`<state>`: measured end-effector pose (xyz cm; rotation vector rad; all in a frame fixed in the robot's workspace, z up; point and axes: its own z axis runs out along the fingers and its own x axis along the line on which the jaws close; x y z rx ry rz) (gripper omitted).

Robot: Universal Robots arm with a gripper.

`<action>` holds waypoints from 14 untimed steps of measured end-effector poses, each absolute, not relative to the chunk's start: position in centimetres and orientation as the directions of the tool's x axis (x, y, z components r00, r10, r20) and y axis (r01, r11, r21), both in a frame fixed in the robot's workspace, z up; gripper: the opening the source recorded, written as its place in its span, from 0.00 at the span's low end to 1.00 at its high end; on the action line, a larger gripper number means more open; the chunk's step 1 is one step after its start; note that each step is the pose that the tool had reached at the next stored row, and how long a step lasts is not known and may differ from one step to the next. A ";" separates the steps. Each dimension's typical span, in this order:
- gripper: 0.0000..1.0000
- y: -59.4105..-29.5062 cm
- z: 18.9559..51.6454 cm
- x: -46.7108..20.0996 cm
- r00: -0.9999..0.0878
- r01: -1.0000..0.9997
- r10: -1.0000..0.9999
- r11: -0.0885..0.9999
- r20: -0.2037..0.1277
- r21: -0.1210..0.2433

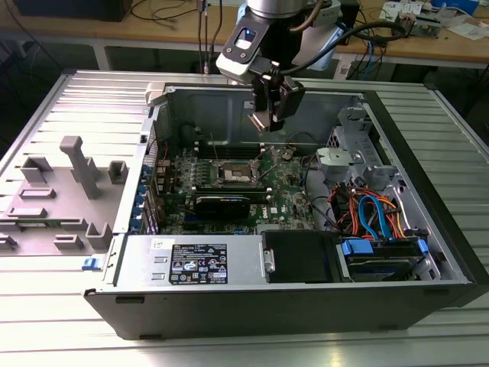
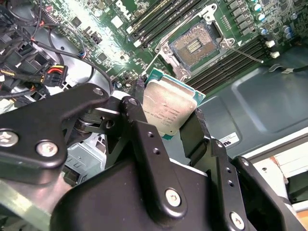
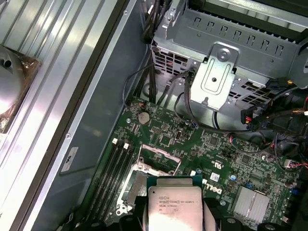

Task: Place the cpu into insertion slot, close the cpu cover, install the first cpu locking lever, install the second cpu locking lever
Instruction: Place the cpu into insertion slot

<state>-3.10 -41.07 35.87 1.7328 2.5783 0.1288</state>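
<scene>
My gripper (image 1: pixel 267 116) hangs above the open computer case, shut on the cpu (image 1: pixel 258 121), a flat square chip with a silvery top. In both wrist views the cpu (image 2: pixel 168 106) (image 3: pixel 174 206) sits clamped by its edges between the black fingers (image 2: pixel 139 120). The insertion slot (image 1: pixel 233 172) lies below on the green motherboard, off to one side of the chip. Its dark centre (image 2: pixel 195 43) is uncovered. The cpu cover (image 3: pixel 156 161) stands raised at the slot's edge, the slot partly hidden behind the chip. A thin wire locking lever (image 2: pixel 245 50) juts out beside the slot.
Long black memory slots (image 2: pixel 236 57) flank the socket. A black card (image 1: pixel 221 205) lies in front of it, with the power supply (image 1: pixel 191 260) nearer still. Drive cage and coloured cables (image 1: pixel 374 218) fill the exterior view's right. A grey fixture (image 1: pixel 72 183) rests outside on the left.
</scene>
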 end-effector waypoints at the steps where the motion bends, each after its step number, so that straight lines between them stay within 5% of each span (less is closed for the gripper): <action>1: 0.55 -41.1 35.9 -3.1 -0.370 0.926 0.929 0.367 0.019 0.087; 14: 0.55 -41.1 35.9 -3.1 -0.287 0.955 0.958 0.284 0.019 0.087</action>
